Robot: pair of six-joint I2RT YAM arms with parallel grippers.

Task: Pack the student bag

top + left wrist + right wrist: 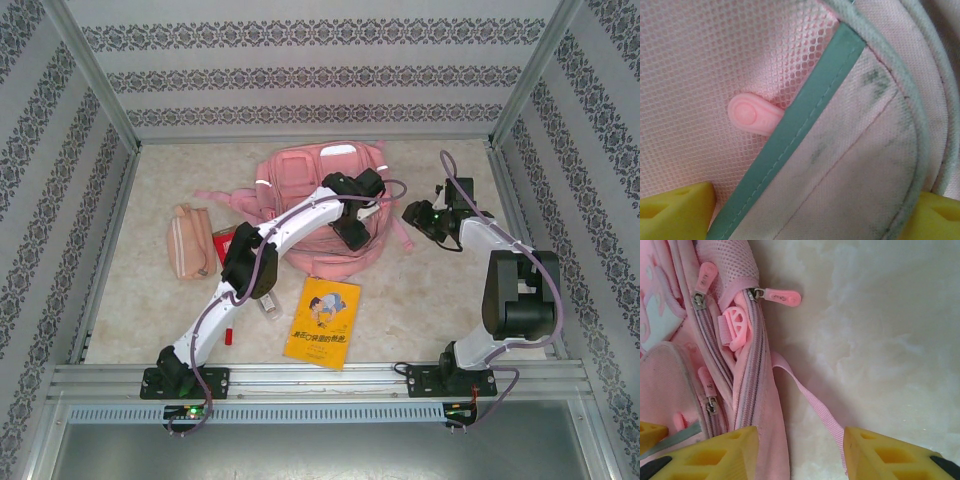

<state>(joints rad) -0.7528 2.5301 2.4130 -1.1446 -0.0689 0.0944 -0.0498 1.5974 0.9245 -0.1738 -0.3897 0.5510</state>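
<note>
**Student bag at both end effectors**

Count: one student bag, one yellow book, one peach pouch, two end effectors.

The left end effector hung directly over the bag. Its yellow fingers were spread wide and held nothing. Mesh, a teal binding and one pink zipper pull lay just ahead of them.

The right end effector stood partly open and empty at the bag's side, with the bag ahead and to its left. Three side pulls were counted there. One thin strap ran into the gap between its fingers.

The book and pouch lay on the worktop, well apart from both end effectors.
</note>
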